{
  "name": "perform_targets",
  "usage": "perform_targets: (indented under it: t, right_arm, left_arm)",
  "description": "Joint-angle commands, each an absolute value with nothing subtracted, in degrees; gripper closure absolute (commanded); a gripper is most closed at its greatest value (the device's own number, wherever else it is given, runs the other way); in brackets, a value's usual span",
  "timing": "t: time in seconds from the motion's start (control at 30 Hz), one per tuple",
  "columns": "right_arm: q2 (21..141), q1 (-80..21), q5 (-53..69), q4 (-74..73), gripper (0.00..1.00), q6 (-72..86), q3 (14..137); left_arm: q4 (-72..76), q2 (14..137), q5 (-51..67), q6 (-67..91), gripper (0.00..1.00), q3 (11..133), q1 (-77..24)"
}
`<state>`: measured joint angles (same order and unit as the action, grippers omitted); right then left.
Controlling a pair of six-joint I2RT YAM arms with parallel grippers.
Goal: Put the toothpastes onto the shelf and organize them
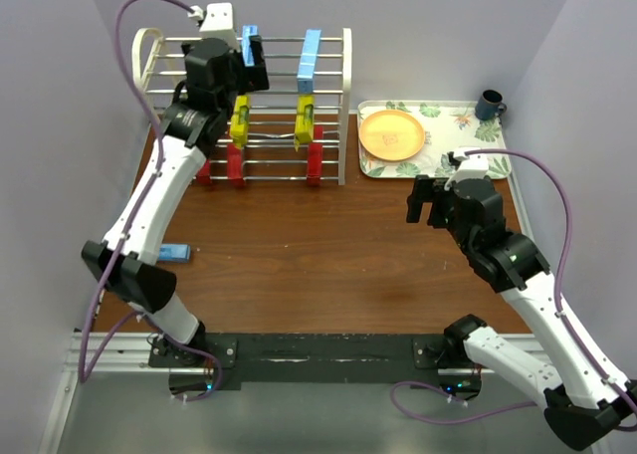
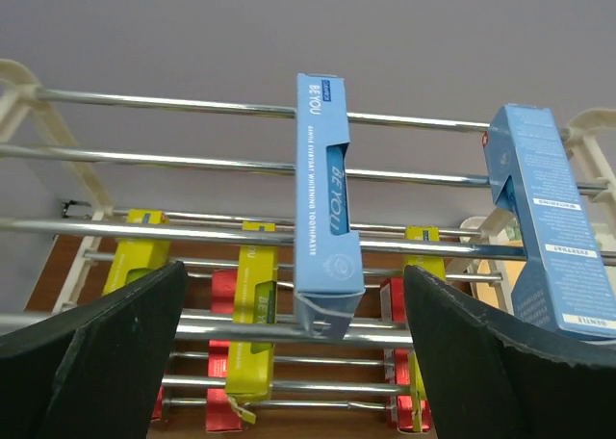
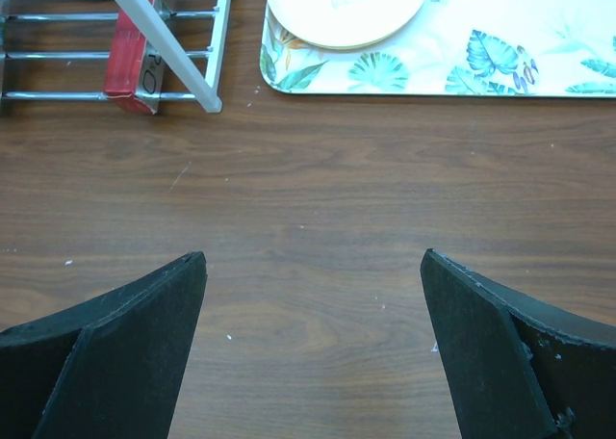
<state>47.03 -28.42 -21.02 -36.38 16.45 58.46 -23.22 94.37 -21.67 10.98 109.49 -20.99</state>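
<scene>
The white wire shelf [image 1: 345, 106] stands at the back left. My left gripper [image 1: 253, 64] is open at its top tier. A light blue toothpaste [image 2: 327, 198] leans on the bars [image 2: 192, 160] between the fingers, with a gap on each side. A second light blue toothpaste [image 1: 310, 60] leans to its right. Yellow toothpastes [image 1: 305, 118] sit on the middle tier and red ones [image 1: 315, 162] on the lowest. Another light blue toothpaste [image 1: 175, 252] lies on the table by the left arm. My right gripper [image 1: 423, 201] hovers open over bare wood [image 3: 313, 169], holding nothing.
A floral tray [image 1: 468, 135] at the back right carries an orange plate [image 1: 392, 134] and a dark mug [image 1: 489, 105]. The right wrist view shows the shelf's foot [image 3: 183, 59], a red carton [image 3: 130, 54] and the tray's edge [image 3: 433, 73].
</scene>
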Motion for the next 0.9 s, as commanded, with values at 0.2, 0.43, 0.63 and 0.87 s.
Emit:
perform_targets:
  t: [0.2, 0.43, 0.63, 0.87]
  right_arm:
    - [46.84, -28.21, -19.51, -35.24, 0.02, 16.35, 59.15]
    - [46.85, -28.21, -18.37, -34.89, 0.02, 16.96, 58.36]
    - [46.67, -28.21, -17.05, -34.89, 0.02, 17.58, 57.92]
    - [45.88, -28.21, -16.52, -35.16, 0.02, 17.67, 57.13]
  left_arm:
    - [-14.24, 71.04, -34.09, 10.90, 0.00, 90.37, -20.48]
    - [-19.42, 61.80, -43.66, 17.03, 0.00, 72.37, -19.95]
    - [-24.43, 55.29, -47.38, 27.31, 0.00, 57.95, -16.27]
    - [-31.72, 51.86, -46.58, 39.89, 0.00, 47.65, -11.08]
